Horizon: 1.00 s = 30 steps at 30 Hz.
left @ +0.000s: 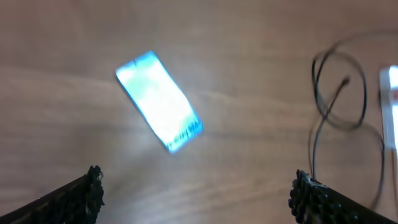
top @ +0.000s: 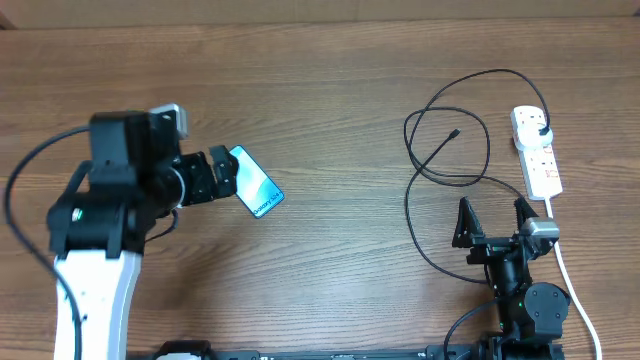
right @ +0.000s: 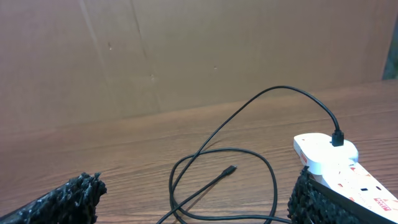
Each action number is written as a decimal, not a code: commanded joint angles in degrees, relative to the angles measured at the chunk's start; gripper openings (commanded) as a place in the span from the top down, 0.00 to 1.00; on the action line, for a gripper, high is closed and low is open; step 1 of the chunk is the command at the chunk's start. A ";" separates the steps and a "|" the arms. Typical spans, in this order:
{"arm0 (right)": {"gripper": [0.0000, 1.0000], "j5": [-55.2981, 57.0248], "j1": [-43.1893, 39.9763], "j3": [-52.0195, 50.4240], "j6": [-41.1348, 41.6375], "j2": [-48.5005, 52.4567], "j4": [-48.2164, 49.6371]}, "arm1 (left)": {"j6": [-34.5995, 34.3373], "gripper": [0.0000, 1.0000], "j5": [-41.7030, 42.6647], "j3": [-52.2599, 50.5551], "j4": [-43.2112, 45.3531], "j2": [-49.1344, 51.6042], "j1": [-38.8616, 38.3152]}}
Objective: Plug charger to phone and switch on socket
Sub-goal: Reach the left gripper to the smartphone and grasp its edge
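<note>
The phone (top: pixel 256 182) lies flat on the wood table, light blue screen up, angled; it also shows blurred in the left wrist view (left: pixel 160 101). My left gripper (top: pixel 222 170) is open, just left of the phone and above it; nothing is between its fingers (left: pixel 198 193). The black charger cable (top: pixel 440 165) loops at right, its tiny connector tip (top: pixel 455 132) free on the table, its plug (top: pixel 541 131) in the white socket strip (top: pixel 535 152). My right gripper (top: pixel 493 215) is open and empty, near the cable loop (right: pixel 224 174) and the socket (right: pixel 339 163).
The socket's white cord (top: pixel 575 290) runs down the right side past my right arm. A brown cardboard wall (right: pixel 186 50) stands behind the table in the right wrist view. Bare wood lies between phone and cable.
</note>
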 commanded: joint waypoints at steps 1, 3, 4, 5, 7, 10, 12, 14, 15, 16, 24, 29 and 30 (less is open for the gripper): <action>0.00 0.39 -0.15 -0.59 -0.22 -0.35 0.22 | -0.76 0.00 4.72 0.28 -0.81 4.90 0.26; 0.00 0.39 -0.15 -0.59 -0.22 -0.35 0.22 | -0.90 0.00 4.72 0.35 -1.03 7.04 0.26; 0.00 0.39 -0.15 -0.61 -0.22 -0.35 0.22 | -1.81 0.00 4.26 0.44 -1.62 7.91 0.13; 0.00 0.42 -0.15 -0.59 -0.22 -0.35 0.22 | -2.99 0.00 3.10 0.55 -2.36 8.76 -0.17; 0.00 0.39 -0.15 -0.59 -0.22 -0.35 0.22 | -6.67 0.00 -1.29 1.31 -4.46 10.32 -1.09; 0.00 0.39 -0.15 -0.59 -0.22 -0.35 0.22 | -11.96 0.00 -9.29 3.93 -8.04 12.70 -3.30; 0.00 0.39 -0.15 -0.59 -0.22 -0.35 0.22 | -14.58 0.00 -11.72 6.23 -9.09 14.14 -4.83; 0.00 0.42 -0.15 -0.59 -0.22 -0.35 0.22 | -16.83 0.00 -11.93 8.39 -9.07 15.58 -5.77; 0.00 0.39 -0.15 -0.59 -0.22 -0.35 0.22 | -18.69 0.00 -11.89 9.46 -9.09 16.41 -5.97; 0.00 0.39 -0.15 -0.59 -0.22 -0.35 0.22 | -20.46 0.00 -11.91 10.40 -9.07 17.33 -6.08; 0.00 0.39 -0.15 -0.59 -0.22 -0.35 0.22 | -33.62 0.00 -11.78 11.65 -8.33 26.71 -6.10; 0.00 0.39 -0.15 -0.61 -0.22 -0.35 0.22 | -34.88 0.00 -9.66 11.65 -5.05 32.96 -6.12; 0.00 0.39 -0.15 -0.59 -0.22 -0.35 0.22 | -34.86 0.00 -9.75 11.65 -4.35 33.92 -6.12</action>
